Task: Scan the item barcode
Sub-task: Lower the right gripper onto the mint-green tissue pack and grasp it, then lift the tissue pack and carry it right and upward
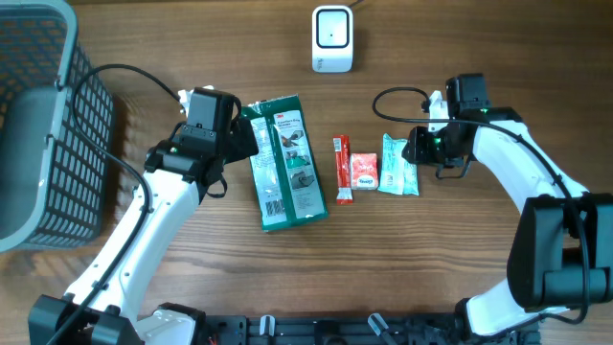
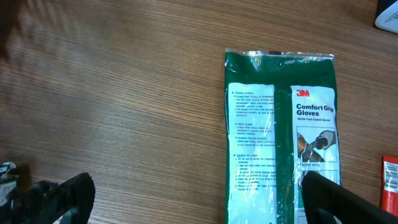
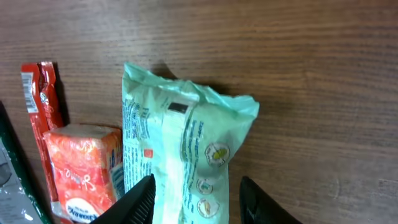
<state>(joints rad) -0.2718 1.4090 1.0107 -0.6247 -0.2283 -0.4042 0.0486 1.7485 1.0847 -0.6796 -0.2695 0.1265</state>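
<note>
Glove packet reads "3M Comfort Grip Gloves" in red and dark lettering.

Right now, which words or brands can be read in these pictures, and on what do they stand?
"3M": on the glove pack.
"Comfort Grip Gloves": same pack, under the logo.
Fine print on the pack's white panel: too small to read.
Orange packet, red stick, mint pouch: printed, but too blurred to read.
</note>
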